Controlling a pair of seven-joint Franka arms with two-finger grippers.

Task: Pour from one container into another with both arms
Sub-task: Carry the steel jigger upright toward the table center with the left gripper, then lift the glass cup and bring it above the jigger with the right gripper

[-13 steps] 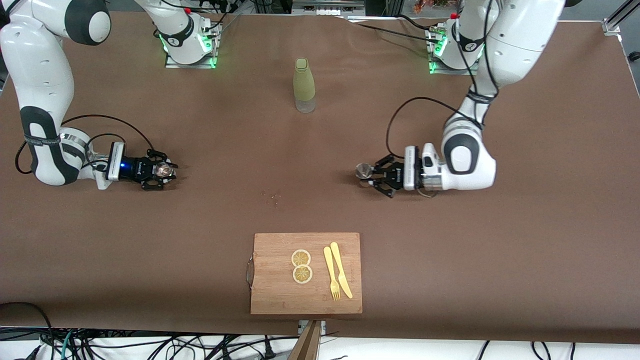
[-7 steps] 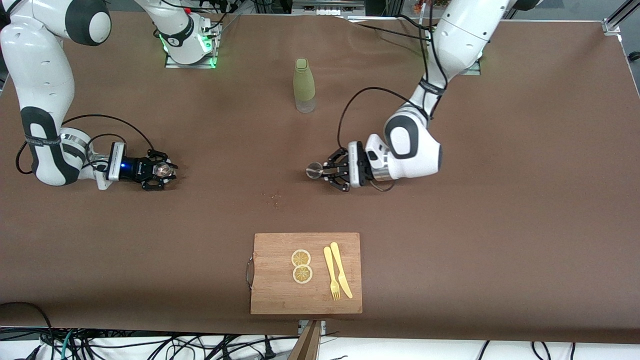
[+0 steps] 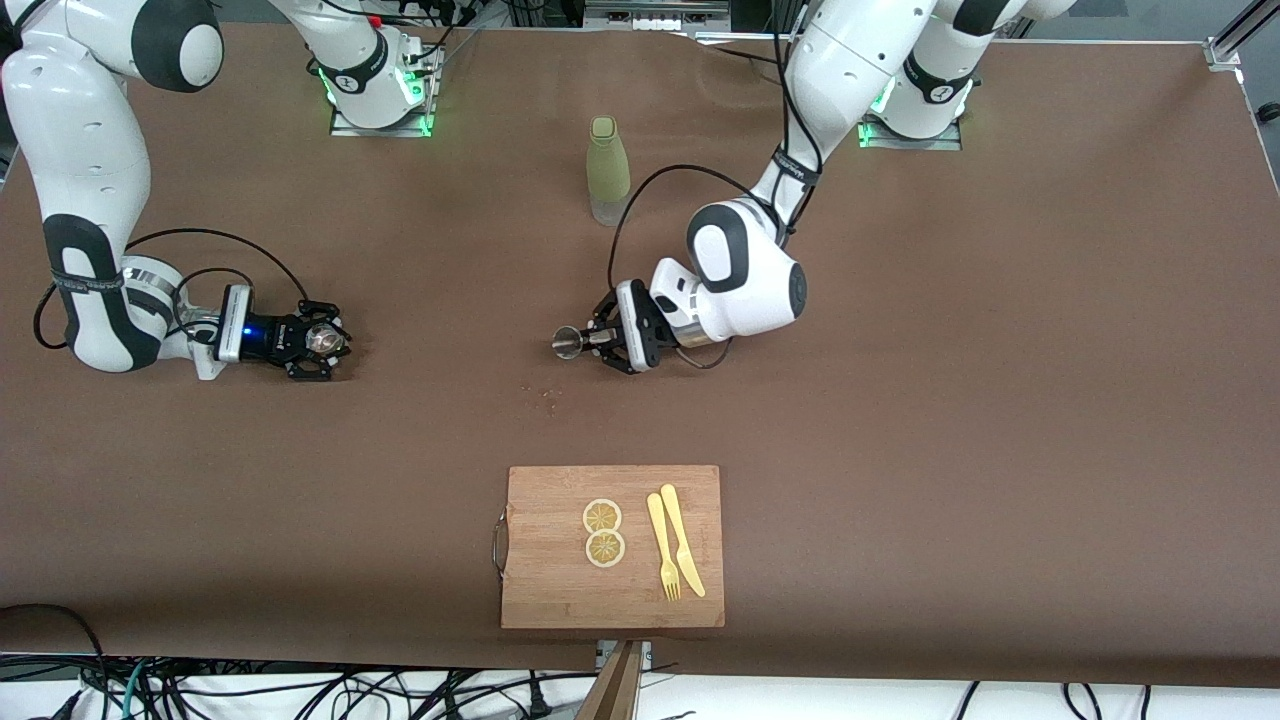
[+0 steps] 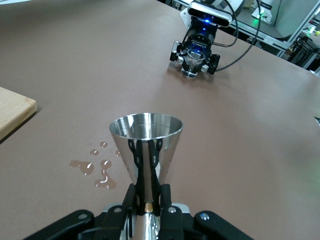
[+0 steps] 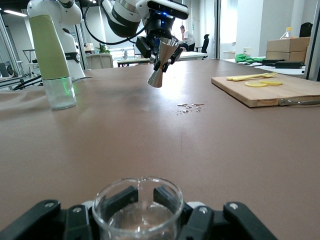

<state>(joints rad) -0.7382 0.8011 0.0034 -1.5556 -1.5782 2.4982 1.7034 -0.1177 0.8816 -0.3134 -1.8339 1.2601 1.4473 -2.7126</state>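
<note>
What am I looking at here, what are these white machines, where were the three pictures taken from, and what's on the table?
These are two white robot arms bolted to a brown table. One picture looks down from a high camera facing them; the other two come from cameras on each arm's wrist.

The left hand is shut on a small steel jigger, held in the air over the middle of the table, tilted. The right hand, low at the right arm's end of the table, is shut on a small clear glass cup.

Also there: a tall green bottle standing between the arms' bases, some spilled drops, and a wooden cutting board nearest the high camera, carrying two lemon slices, a yellow fork and knife.
</note>
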